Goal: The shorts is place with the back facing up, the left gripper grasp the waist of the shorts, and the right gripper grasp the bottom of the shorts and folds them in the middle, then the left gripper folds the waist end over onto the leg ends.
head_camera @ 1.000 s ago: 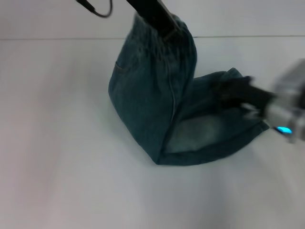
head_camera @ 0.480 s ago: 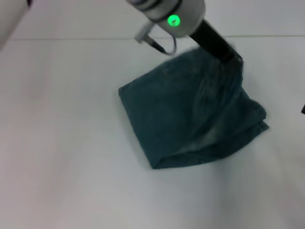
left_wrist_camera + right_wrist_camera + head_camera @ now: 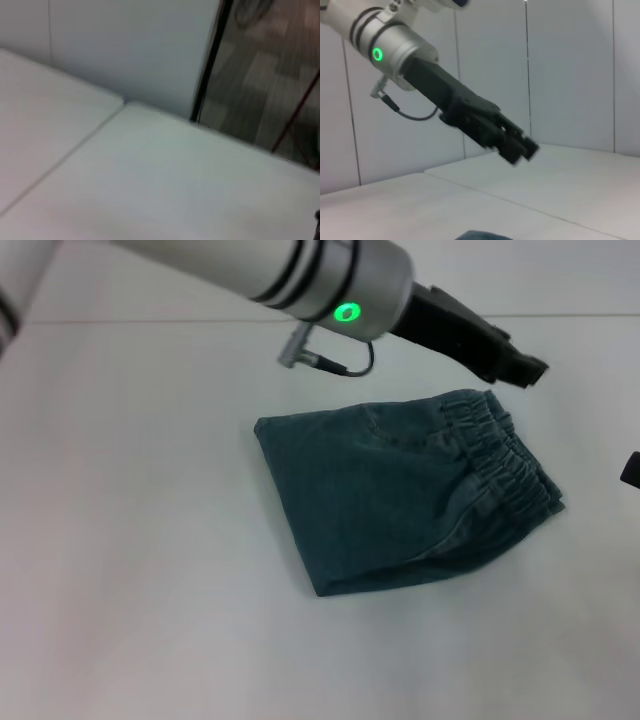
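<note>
- Left pincer (image 3: 525, 370) hung in the air above the table (image 3: 140, 570) when I looked through the head camera, up at about one o'clock from the folded garment and clear of the cloth.
- I saw its dark fingers (image 3: 500, 352) slightly apart with nothing between them, so I read it as partly open and empty.
- From the right wrist camera I got the same pincer (image 3: 527, 149) side-on, fingertips slightly apart, gripping nothing, with the silver arm (image 3: 390, 45) and its green light (image 3: 377, 54) behind it.
- Shorts (image 3: 400, 490) lay flat on the table near the middle of the head view, folded into a compact blue denim packet.
- I made out the gathered elastic waist (image 3: 500, 455) on top, along the three o'clock side of the packet, over the leg ends.
- The fold edge ran along the nine o'clock side, from the upper corner down to the six o'clock corner.
- A cable (image 3: 330, 360) looped under the left arm's wrist, at about twelve o'clock from the shorts.
- Right pincer (image 3: 630, 470) showed only as a dark sliver at the head view's three o'clock edge, apart from the shorts; I could not tell whether it was released or clenched.
- The left wrist camera showed me bare table (image 3: 150, 190), a wall (image 3: 125, 45) and the floor beyond.
</note>
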Robot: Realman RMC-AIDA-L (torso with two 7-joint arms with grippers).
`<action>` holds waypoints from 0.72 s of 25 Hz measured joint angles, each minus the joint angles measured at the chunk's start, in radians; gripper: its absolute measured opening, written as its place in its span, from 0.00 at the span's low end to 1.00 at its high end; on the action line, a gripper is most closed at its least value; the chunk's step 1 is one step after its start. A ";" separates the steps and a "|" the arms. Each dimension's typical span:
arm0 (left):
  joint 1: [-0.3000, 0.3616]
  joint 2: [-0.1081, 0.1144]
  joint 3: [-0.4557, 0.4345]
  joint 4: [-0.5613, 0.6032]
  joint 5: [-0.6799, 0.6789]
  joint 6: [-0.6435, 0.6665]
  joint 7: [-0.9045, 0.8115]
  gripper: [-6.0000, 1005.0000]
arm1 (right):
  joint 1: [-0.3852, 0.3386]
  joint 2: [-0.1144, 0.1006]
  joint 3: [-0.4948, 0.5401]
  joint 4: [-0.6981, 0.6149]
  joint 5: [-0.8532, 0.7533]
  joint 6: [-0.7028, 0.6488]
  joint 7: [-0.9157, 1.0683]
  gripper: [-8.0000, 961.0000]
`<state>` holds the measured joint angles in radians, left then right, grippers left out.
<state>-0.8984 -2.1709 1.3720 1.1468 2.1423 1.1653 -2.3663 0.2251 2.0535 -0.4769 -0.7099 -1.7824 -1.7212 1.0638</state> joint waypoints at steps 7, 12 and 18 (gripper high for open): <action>0.297 -0.001 -0.101 0.083 -0.260 0.064 0.362 0.72 | 0.039 -0.012 0.000 -0.002 -0.085 -0.001 0.060 0.01; 0.452 0.004 -0.322 -0.169 -0.434 0.259 0.798 0.83 | 0.059 0.014 -0.001 -0.003 -0.140 -0.003 0.062 0.02; 0.543 0.028 -0.617 -0.482 -0.427 0.407 1.171 0.92 | 0.082 0.034 -0.054 0.004 -0.192 -0.041 0.061 0.16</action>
<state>-0.3559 -2.1427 0.7550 0.6648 1.7157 1.5720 -1.1958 0.3069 2.0871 -0.5308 -0.7062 -1.9743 -1.7622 1.1248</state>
